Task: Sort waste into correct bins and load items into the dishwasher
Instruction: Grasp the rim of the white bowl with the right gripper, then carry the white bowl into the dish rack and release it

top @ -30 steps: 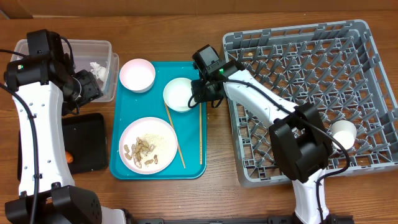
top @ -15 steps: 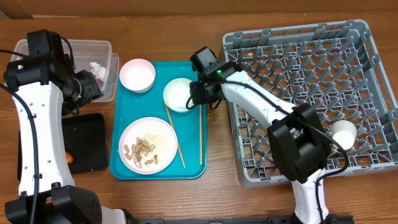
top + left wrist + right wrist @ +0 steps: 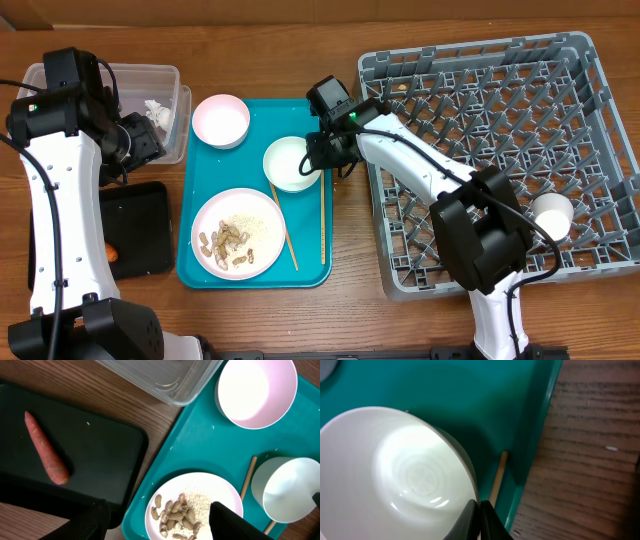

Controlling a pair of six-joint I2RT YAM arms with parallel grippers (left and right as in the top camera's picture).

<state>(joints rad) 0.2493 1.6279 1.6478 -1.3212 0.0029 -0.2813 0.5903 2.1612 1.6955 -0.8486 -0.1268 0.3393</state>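
Since a second ago the bowl [image 3: 288,165] has slid a little across the teal tray [image 3: 300,268] toward the plate [image 3: 238,232], and the right gripper [image 3: 320,160] has moved with it; nothing else has shifted. That gripper is pinched on the bowl's rim, which runs between its fingertips in the wrist view. The bowl seems tipped up on the gripper's side, though the overhead view is too coarse to be sure. Just below the fingers one chopstick [image 3: 498,475] lies along the tray's edge, with bare table [image 3: 590,460] beside it. The other chopstick [image 3: 280,222] lies slanted, starting near the held bowl and running along the plate's edge. Peanut shells [image 3: 177,515] and rice [image 3: 202,500] sit on the plate. Behind the right arm lies the rack [image 3: 480,100], with a small bowl [image 3: 552,212] in it, well apart from the gripper. The left gripper [image 3: 157,512] hangs with its fingers partly open and nothing between them, by the teal tray's left edge. A second bowl [image 3: 255,390] is ahead of it on the tray. The tub [image 3: 165,380] is also ahead, with a tissue [image 3: 157,110] inside. To one side of the left gripper the carrot [image 3: 47,450] rests on the black tray [image 3: 100,450].
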